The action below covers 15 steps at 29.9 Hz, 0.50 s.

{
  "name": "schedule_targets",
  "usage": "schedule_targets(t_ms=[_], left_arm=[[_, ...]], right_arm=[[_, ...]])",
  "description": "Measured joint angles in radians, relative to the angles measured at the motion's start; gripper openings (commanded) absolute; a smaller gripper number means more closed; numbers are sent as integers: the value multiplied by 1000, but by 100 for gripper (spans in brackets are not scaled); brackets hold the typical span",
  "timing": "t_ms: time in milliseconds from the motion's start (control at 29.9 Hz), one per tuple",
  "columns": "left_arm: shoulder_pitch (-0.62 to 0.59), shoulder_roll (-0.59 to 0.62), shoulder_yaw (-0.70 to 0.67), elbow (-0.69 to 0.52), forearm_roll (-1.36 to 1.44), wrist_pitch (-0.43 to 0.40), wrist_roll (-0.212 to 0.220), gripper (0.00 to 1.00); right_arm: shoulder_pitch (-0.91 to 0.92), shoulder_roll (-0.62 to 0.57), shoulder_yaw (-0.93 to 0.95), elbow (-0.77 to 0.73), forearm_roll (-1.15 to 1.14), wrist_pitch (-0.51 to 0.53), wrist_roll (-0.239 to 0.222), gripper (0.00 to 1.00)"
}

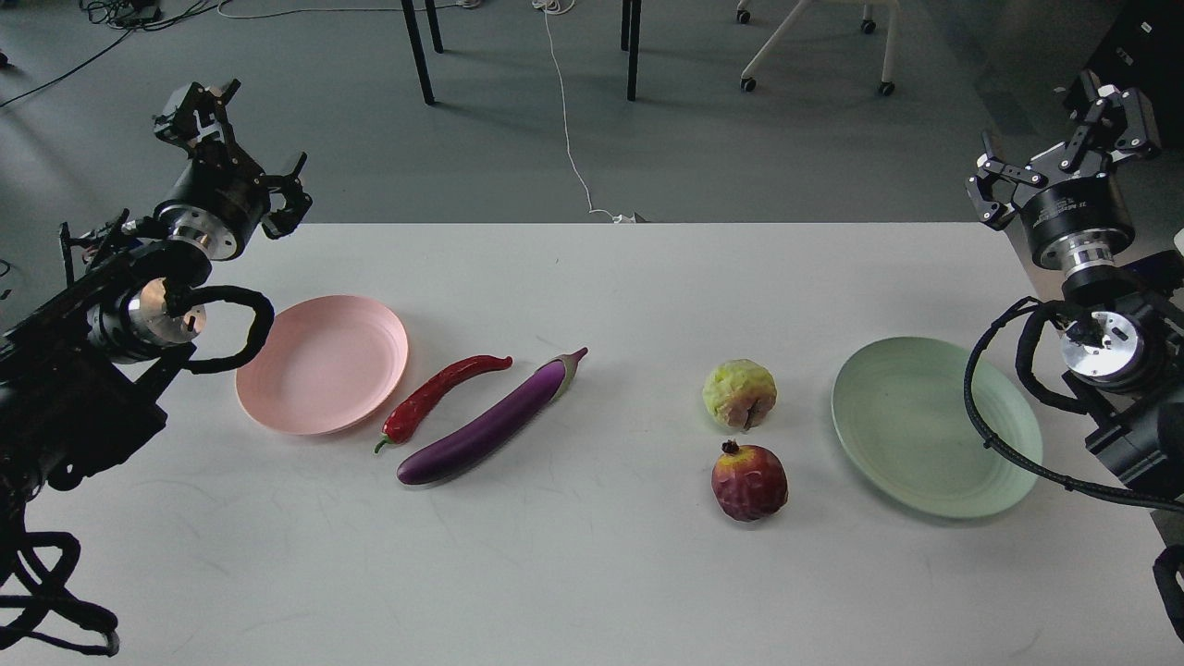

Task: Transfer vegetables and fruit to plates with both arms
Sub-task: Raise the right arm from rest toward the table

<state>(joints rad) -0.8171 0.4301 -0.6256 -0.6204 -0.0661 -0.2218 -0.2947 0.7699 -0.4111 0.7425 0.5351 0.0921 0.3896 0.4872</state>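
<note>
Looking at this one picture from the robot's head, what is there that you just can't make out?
- Right rim of the green plate: covered by the right arm's cable loop.
- Left gripper: dark, fingers blend together; open or shut unclear.
- Both arms: cut off by the picture's side edges.
- Chairs and table legs behind: cut off by the top edge.

A pale pink plate [319, 365], red chili pepper [444, 393], glossy purple eggplant [490, 427], yellow-green fruit [739, 394], dark-red pomegranate [749, 481] and mint green plate [916, 425] are seen on white table [592, 573].

Both arms are raised at the sides. The left gripper [242, 139] and the right gripper [1064, 148] each hold nothing, fingers spread apart.
</note>
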Motion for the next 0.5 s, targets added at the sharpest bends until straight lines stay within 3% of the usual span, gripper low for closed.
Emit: schedule_targets(t_ms=[301, 501], left_arm=[[-4, 8, 29, -1, 3, 6, 22, 98], [-6, 19, 19, 1, -4, 2, 22, 98]], right_arm=[[7, -3, -16, 10, -11, -6, 0, 99], [134, -32, -127, 40, -59, -3, -7, 99]])
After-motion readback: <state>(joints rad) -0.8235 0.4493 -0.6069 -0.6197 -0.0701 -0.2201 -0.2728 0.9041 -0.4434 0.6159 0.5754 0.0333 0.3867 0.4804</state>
